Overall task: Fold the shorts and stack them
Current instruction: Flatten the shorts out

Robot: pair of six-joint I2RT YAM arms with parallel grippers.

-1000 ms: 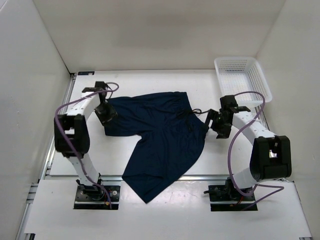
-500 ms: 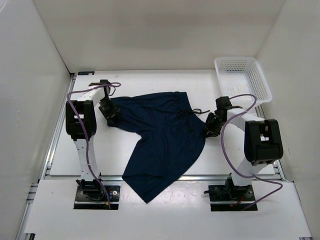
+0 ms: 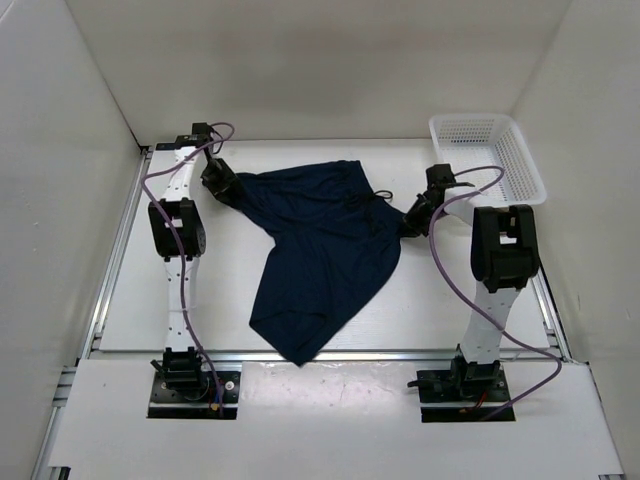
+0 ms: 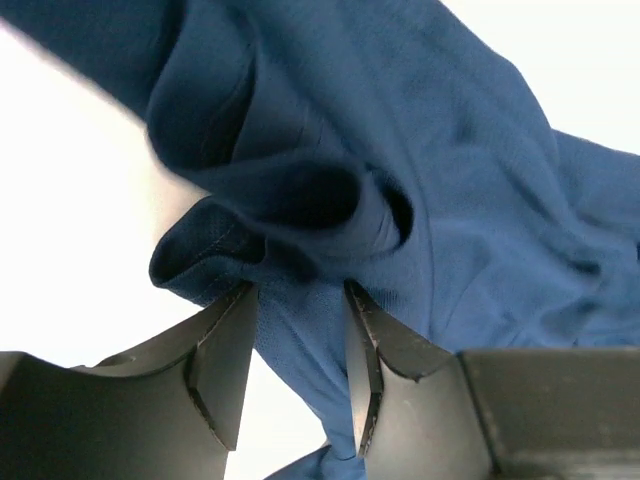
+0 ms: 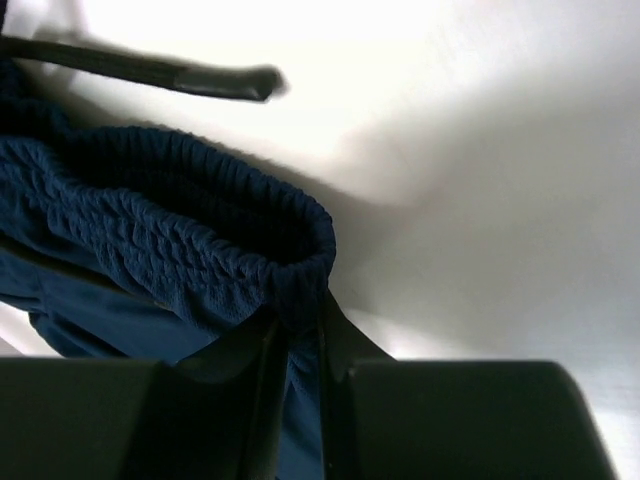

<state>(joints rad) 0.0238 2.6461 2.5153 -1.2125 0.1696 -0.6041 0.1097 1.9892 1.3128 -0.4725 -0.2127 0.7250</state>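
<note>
The dark navy shorts point(image 3: 325, 245) lie spread across the middle of the table, one leg trailing toward the near edge. My left gripper point(image 3: 222, 185) is at their far left edge. In the left wrist view a bunched fold of the shorts point(image 4: 420, 150) runs between its jaws, which stand partly open around it. My right gripper point(image 3: 412, 217) is at the shorts' right side. The right wrist view shows the right gripper point(image 5: 298, 320) shut on the ribbed waistband point(image 5: 150, 240). A drawstring end point(image 5: 185, 78) lies on the table beyond it.
A white mesh basket point(image 3: 485, 155) stands at the far right corner, just behind the right arm. White walls close in the table on the left, the right and the far side. Both arm bases are bolted at the near edge.
Both arms have stretched toward the far side, pulling the shorts' top edge with them. The right gripper's jaws have closed on the waistband. The trailing leg has slid up from the near edge.
</note>
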